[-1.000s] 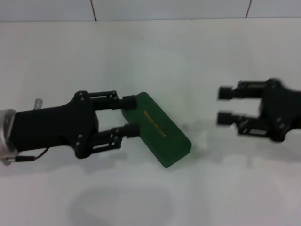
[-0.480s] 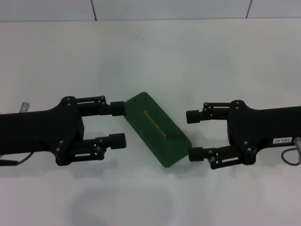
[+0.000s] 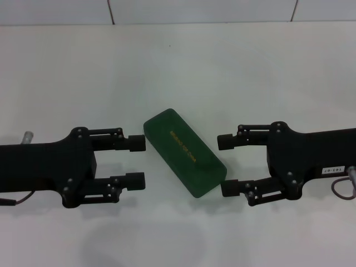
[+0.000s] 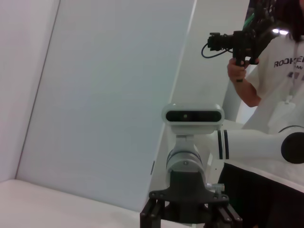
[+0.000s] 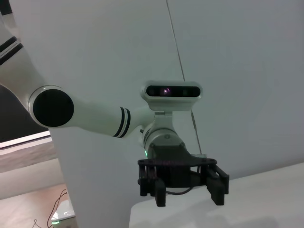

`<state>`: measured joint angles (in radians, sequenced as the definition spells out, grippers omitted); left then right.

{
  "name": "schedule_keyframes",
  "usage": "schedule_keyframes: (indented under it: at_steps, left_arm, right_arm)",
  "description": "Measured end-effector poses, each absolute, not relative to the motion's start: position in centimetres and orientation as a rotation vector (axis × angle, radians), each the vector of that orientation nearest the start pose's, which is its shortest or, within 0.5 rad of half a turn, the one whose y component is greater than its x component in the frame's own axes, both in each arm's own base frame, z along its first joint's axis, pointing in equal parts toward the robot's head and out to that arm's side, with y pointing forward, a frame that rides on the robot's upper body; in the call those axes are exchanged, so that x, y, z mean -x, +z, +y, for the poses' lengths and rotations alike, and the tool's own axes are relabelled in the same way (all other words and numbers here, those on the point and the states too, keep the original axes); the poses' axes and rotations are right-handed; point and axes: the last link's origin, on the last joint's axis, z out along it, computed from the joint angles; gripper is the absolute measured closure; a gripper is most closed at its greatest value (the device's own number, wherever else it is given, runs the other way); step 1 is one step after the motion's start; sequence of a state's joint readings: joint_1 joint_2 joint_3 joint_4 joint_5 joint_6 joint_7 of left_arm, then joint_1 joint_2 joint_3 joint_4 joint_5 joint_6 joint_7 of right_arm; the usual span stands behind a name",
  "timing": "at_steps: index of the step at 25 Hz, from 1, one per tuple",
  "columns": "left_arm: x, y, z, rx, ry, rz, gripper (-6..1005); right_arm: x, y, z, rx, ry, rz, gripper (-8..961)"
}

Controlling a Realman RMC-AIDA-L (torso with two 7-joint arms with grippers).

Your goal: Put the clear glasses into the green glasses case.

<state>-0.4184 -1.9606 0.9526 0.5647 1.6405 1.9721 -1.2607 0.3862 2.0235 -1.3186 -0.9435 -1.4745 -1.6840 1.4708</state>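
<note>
Beside green glasses case [image 3: 184, 152], left gripper [image 3: 136, 162], right gripper [image 3: 226, 165], both agape

A white table [image 3: 178, 67] meets a tiled wall [image 3: 200, 10]; a person [image 4: 280, 71] apparently holds a camera rig [image 4: 237, 40].

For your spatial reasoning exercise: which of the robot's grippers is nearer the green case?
Right. The right gripper has its lower finger right by the green case's near corner; the left gripper, open, sits just off its far end.
</note>
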Motion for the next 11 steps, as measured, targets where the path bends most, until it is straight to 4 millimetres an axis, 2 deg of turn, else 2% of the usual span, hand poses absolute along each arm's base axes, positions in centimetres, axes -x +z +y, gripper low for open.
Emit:
schedule_keyframes:
  at_steps: [11]
  left_arm:
    - [25.69, 3.41, 25.99, 2.931, -1.180, -0.413, 335]
  right_arm:
    - [-18.61, 0.00, 28.37, 3.038, 1.024, 0.252, 154]
